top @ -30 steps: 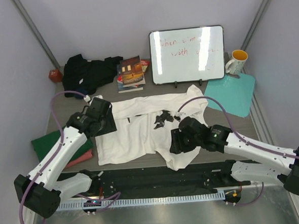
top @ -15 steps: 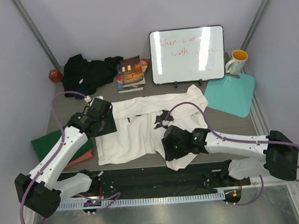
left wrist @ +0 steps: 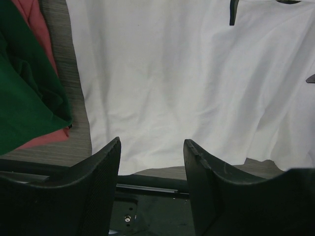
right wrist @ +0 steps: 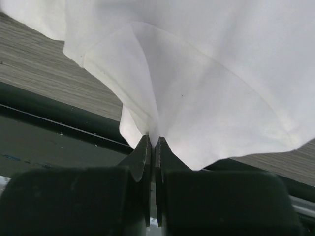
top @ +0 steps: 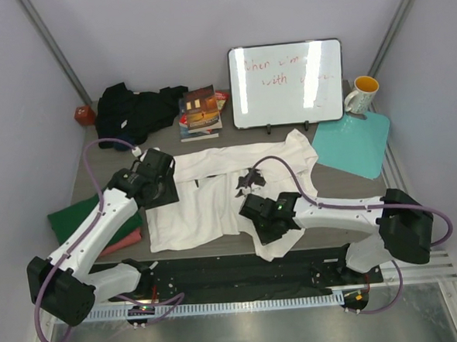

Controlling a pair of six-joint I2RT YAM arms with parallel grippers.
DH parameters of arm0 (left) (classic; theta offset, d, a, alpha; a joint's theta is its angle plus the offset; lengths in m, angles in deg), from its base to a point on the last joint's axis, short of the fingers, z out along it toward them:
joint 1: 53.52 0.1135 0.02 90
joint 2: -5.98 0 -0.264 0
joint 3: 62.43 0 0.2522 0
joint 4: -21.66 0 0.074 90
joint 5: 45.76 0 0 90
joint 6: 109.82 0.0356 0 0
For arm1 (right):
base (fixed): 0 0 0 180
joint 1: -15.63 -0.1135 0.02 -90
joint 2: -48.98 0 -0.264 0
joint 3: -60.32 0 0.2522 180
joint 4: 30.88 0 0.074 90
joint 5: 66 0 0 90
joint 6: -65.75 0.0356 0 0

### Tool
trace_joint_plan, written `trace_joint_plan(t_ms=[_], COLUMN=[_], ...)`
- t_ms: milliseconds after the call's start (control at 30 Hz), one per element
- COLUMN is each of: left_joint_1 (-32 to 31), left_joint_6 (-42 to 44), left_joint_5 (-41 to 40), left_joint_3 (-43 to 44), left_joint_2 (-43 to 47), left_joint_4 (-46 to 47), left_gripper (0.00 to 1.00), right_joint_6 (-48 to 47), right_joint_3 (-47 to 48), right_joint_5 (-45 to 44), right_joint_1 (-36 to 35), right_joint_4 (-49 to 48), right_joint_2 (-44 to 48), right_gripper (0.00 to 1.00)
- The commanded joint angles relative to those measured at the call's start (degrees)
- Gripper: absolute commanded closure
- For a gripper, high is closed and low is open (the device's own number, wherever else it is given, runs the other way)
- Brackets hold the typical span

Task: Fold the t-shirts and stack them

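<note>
- The white t-shirt lies spread flat on the table, in front of both arms, its black printed marks right of its middle.
- The right gripper sits at the white t-shirt's near right edge, fingers pressed together on a raised fold of its cloth.
- The left gripper is over the white t-shirt's left half, jaws about half apart and holding nothing; whether the fingertips touch the cloth I cannot tell.
- The dark green t-shirt lies just left of the white t-shirt, on top of the salmon pink t-shirt.
- The black t-shirt is bunched beyond the white t-shirt's far left corner.
- The books and the whiteboard stand beyond the white t-shirt's far edge.
- The teal mat lies to the white t-shirt's right, with the mug at the mat's far edge.
</note>
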Motion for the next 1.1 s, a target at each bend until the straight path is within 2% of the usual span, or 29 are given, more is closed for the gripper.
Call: trace_joint_plan(t_ms=[0, 133, 333, 533, 633, 700, 800, 1067], left_joint_1=[0.0, 0.0, 0.0, -0.2, -1.6, -4.1, -4.4, -5.8], left_joint_6=[0.5, 1.3, 2.0, -0.5, -3.7, -7.1, -10.5, -14.6], left_joint_5=[-1.2, -1.0, 0.0, 3.2, 3.9, 2.0, 2.8, 3.4], left_joint_3=[0.1, 0.6, 1.0, 0.5, -2.3, -2.0, -2.2, -6.6], left_joint_2=[-0.5, -1.8, -2.0, -2.6, -1.0, 0.2, 0.7, -1.0], left_joint_4=[-0.4, -0.9, -1.1, -5.7, -6.5, -7.8, -8.9, -7.7], left_gripper=[0.45, 0.46, 0.45, 0.44, 0.45, 0.45, 0.45, 0.50], right_joint_6=[-2.3, -3.4, -5.4, -7.4, -9.1, -10.6, -12.7, -17.6], right_joint_3=[9.1, 16.5, 21.8, 23.8, 25.9, 27.2, 29.4, 31.4], right_joint_5=[-6.9, -8.7, -9.9, -11.3, -13.4, -14.7, -15.6, -14.7], right_joint_1=[-0.7, -0.9, -1.1, -1.1, -1.1, -1.0, -0.9, 3.1], right_joint_4=[11.0, 20.3, 26.3, 26.8, 27.0, 26.5, 25.8, 19.9], right_joint_2=[-0.5, -3.0, -5.9, -9.2, -11.4, -13.0, -15.2, -17.0], right_gripper=[0.99, 0.99, 0.99, 0.99, 0.98, 0.98, 0.97, 0.98])
